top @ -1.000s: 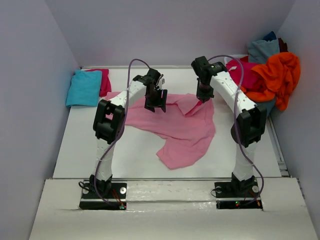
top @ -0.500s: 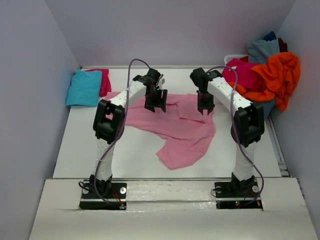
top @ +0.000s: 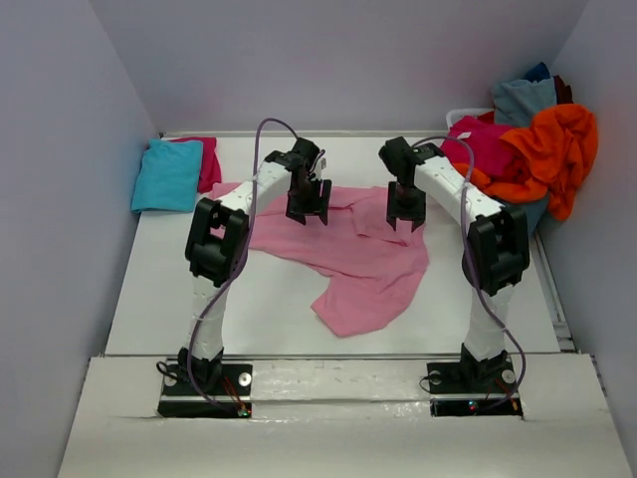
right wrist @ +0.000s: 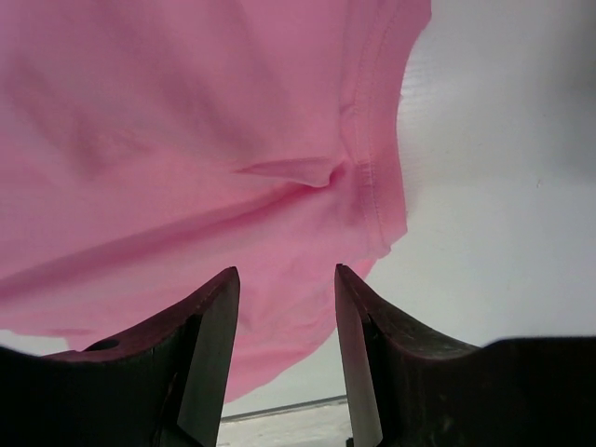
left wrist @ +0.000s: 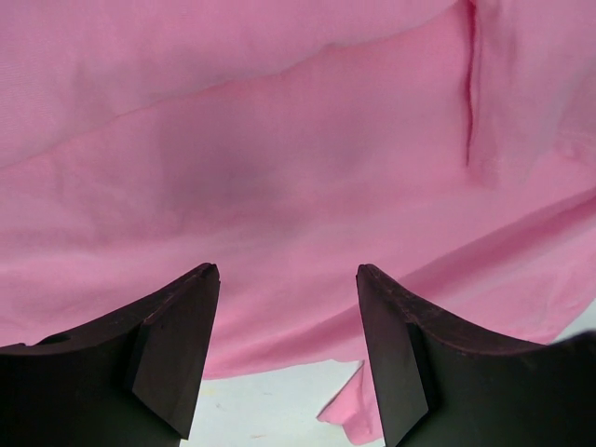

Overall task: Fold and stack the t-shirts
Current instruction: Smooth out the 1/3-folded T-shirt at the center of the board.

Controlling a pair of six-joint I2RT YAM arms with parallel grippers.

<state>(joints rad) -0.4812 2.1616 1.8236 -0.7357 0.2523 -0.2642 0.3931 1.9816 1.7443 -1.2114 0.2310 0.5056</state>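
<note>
Currently our light pink cloth t-shirt (top: 358, 254) lies rumpled mid-tabletop (top: 179, 289), its long axis running far-left to near-right. We hover over its far edge with the left gripper (top: 309, 216) and right gripper (top: 405, 223) both spread and empty. The right is nearer the hemmed edge.

We are counting at least six shirts: one pink shirt (top: 368, 264) spread out, one turquoise shirt (top: 167, 177) and one folded magenta shirt (top: 206, 159) at the left, one orange shirt (top: 557, 149), one heaped magenta shirt (top: 488, 149) and one grey-blue shirt (top: 523, 100) at the right, plus two arms, the left arm (top: 214, 244) and the right arm (top: 493, 249).
</note>
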